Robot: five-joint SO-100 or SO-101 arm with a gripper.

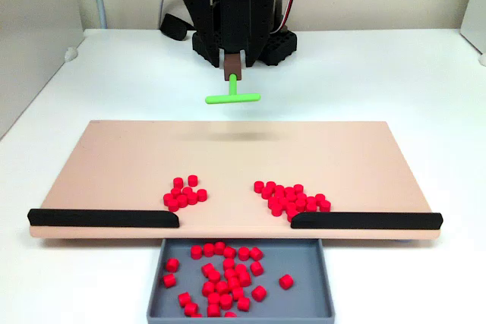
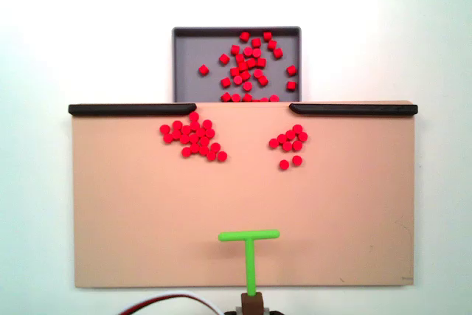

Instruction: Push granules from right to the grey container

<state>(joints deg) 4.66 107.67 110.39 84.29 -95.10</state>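
— Where, the tiny bright red plastic granules?
— Two clusters on the flat tan board, just below the black strips; more inside the shallow grey plastic tray, upper centre.
— Green T-shaped pusher?
— Stem vertical in frame, crossbar horizontal, facing the granules.
— Gripper?
— Closed on the pusher's stem.

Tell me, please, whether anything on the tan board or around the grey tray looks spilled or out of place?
Nothing stands out. The small red plastic pellets lie in two clusters on the tan board or inside the shallow grey plastic tray; none lie on the white table.
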